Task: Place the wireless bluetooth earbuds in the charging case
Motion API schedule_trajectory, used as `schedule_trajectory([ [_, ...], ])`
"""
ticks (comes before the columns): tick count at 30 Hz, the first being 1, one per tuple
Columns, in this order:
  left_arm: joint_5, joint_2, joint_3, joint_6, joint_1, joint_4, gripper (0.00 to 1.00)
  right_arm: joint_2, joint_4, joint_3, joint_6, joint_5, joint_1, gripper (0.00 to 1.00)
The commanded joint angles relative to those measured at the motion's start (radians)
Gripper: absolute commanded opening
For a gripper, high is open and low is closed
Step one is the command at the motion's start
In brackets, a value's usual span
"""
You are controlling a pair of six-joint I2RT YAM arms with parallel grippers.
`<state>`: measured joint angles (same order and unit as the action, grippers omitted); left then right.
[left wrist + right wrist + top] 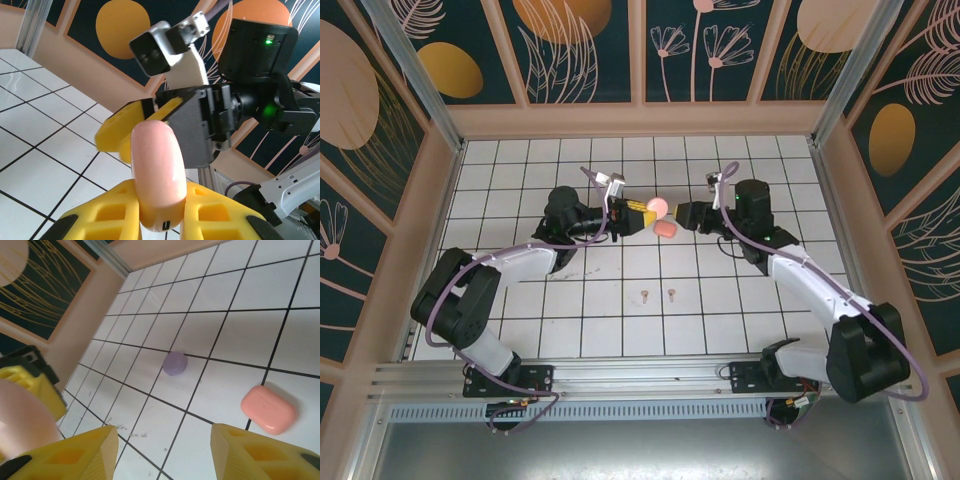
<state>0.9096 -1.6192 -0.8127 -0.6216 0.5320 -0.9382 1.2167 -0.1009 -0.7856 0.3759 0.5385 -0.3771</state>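
Note:
My left gripper [642, 211] is shut on a pale pink charging case [159, 170], held up above the tiles with its port end toward the wrist camera. My right gripper [682, 215] faces it from the right, open and empty, its yellow fingers [116, 134] just behind the case. That same pale pink case [21, 422] sits at the left edge of the right wrist view, outside the right gripper [162, 440]. Two tiny pinkish stemmed earbuds [646, 294] [671, 293] lie side by side on the tiles nearer the arm bases.
A coral-pink closed case [666, 229] [268, 409] lies on the tiles below the two grippers. A lilac rounded case [175, 363] rests further off on the floor. Peach-framed walls with dark floral panels [640, 50] enclose the tiled table.

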Motion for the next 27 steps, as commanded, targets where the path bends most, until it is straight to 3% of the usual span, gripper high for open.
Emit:
schedule_trajectory([
  [1, 0.022, 0.016, 0.007, -0.012, -0.003, -0.051, 0.00, -0.094, -0.036, 0.011, 0.010, 0.077, 0.008, 0.52],
  [7, 0.028, 0.011, -0.002, -0.015, -0.003, -0.055, 0.00, -0.115, -0.056, -0.039, 0.032, 0.110, -0.027, 0.56],
  [15, 0.028, 0.013, -0.019, -0.009, -0.003, -0.035, 0.00, -0.019, -0.026, -0.104, -0.004, 0.069, -0.098, 0.56],
  [27, 0.040, 0.043, -0.008, -0.026, -0.003, -0.055, 0.00, 0.077, -0.086, -0.050, 0.021, 0.040, -0.011, 0.48],
])
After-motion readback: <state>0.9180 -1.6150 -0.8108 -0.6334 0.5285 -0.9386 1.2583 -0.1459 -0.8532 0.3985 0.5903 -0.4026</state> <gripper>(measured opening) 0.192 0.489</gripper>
